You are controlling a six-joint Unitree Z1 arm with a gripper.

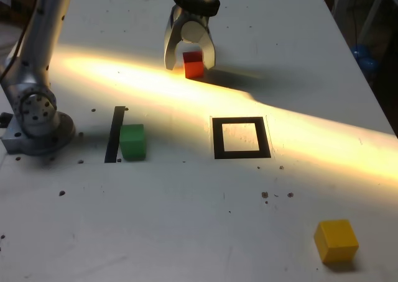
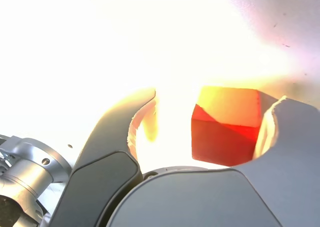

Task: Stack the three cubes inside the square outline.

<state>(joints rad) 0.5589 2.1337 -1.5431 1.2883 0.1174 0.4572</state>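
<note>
Three cubes, one square outline (image 1: 242, 138), empty. Red cube (image 1: 193, 64) beyond the outline, between the gripper (image 1: 189, 59) fingers: apart, one side seemingly touching, glare hides the rest. Green cube (image 1: 132, 141) beside outline; yellow cube (image 1: 336, 240) nearer the camera.

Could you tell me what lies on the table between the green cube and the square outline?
Nothing: in the exterior view the table between the green cube and the square outline is bare, apart from tiny dark specks. The wrist view does not show that stretch.
</note>
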